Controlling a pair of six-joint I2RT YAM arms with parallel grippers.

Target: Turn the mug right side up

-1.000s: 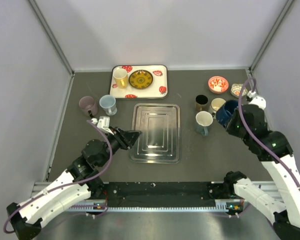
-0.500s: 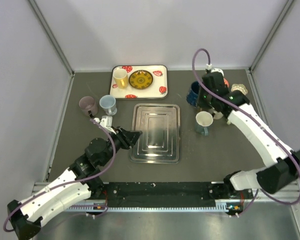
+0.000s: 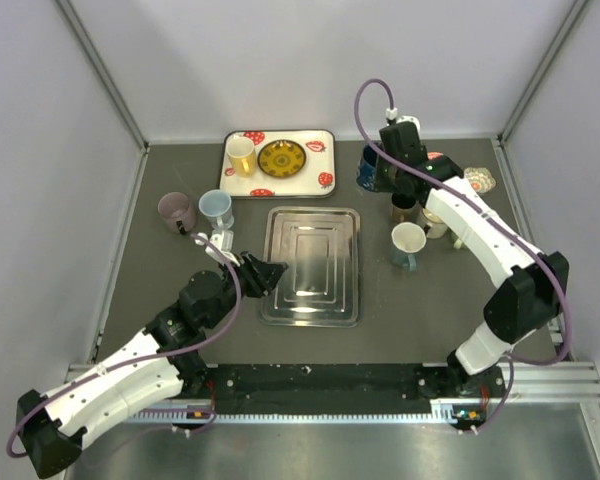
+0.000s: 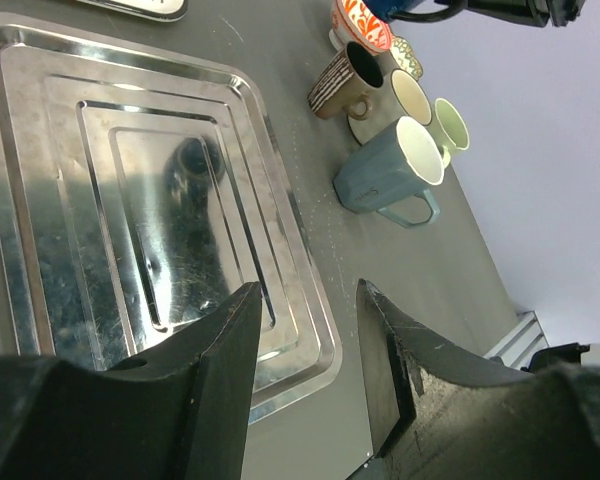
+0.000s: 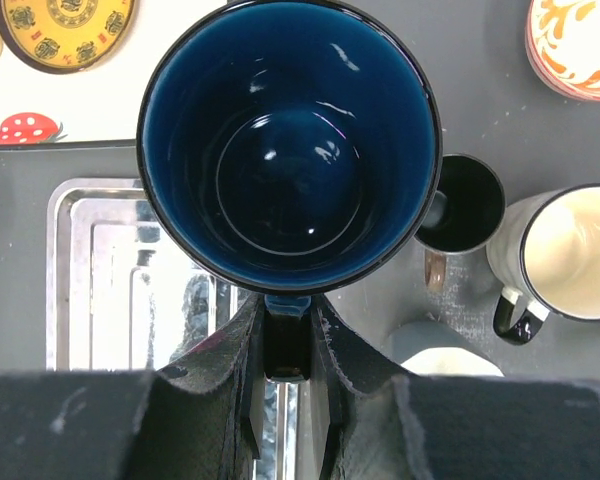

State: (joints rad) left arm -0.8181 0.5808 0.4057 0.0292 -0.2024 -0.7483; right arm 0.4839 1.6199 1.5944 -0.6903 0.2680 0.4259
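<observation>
My right gripper (image 5: pixel 288 345) is shut on the handle of a dark blue mug (image 5: pixel 288 150). The mug hangs in the air with its mouth up toward the wrist camera. In the top view the blue mug (image 3: pixel 368 172) is near the back of the table, right of the strawberry tray, with my right gripper (image 3: pixel 380 172) at its handle. My left gripper (image 4: pixel 305 370) is open and empty, hovering at the left edge of the steel tray (image 4: pixel 280 250). In the top view my left gripper (image 3: pixel 265 272) sits at the steel tray's left edge.
A steel baking tray (image 3: pixel 312 265) lies mid-table. A strawberry tray (image 3: pixel 320 160) at the back holds a yellow cup (image 3: pixel 241 155) and a gold plate (image 3: pixel 280 158). Purple (image 3: pixel 176 211) and light blue (image 3: pixel 216 208) mugs stand left. A grey mug (image 3: pixel 408 245), brown mug (image 3: pixel 403 207) and bowls (image 3: pixel 477 180) stand right.
My right arm has swung from the right side to the back centre, carrying the blue mug leftward. My left gripper has barely shifted.
</observation>
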